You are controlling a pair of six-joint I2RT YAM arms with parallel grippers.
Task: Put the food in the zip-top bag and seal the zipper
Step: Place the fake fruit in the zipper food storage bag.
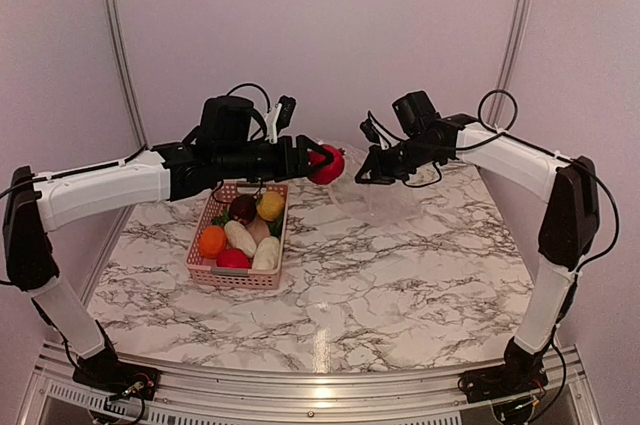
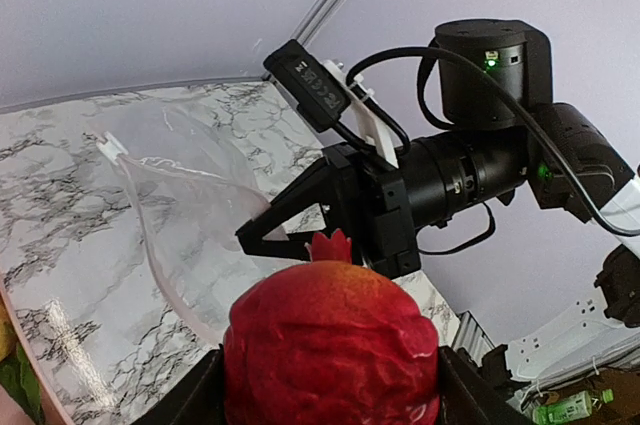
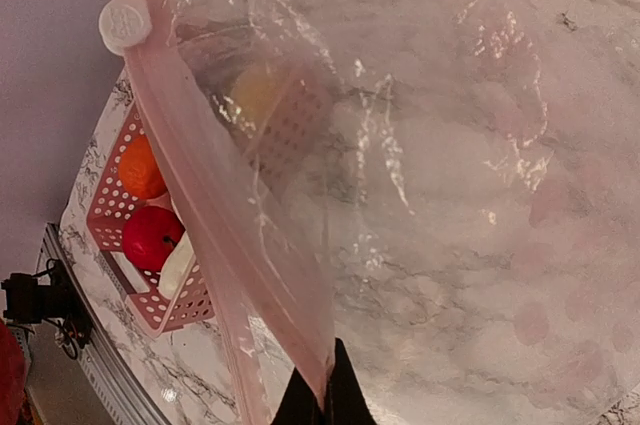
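My left gripper (image 1: 328, 163) is shut on a red toy pomegranate (image 2: 330, 345) and holds it in the air, just left of the right gripper. My right gripper (image 1: 366, 173) is shut on the edge of the clear zip-top bag (image 3: 420, 175) and holds it up above the table. The bag's zipper strip (image 3: 230, 245) runs from a white slider (image 3: 124, 21) down to my fingertips (image 3: 345, 400). The bag also shows in the left wrist view (image 2: 190, 215). More food lies in the pink basket (image 1: 268, 280): orange (image 1: 211, 240), yellow (image 1: 270, 205), dark purple (image 1: 241, 208), red (image 1: 232, 259) and white (image 1: 240, 238) pieces.
The marble table (image 1: 400, 265) spreads under both arms. Purple walls with metal rails (image 1: 115, 35) close the back and sides. The basket stands left of centre, under the left arm.
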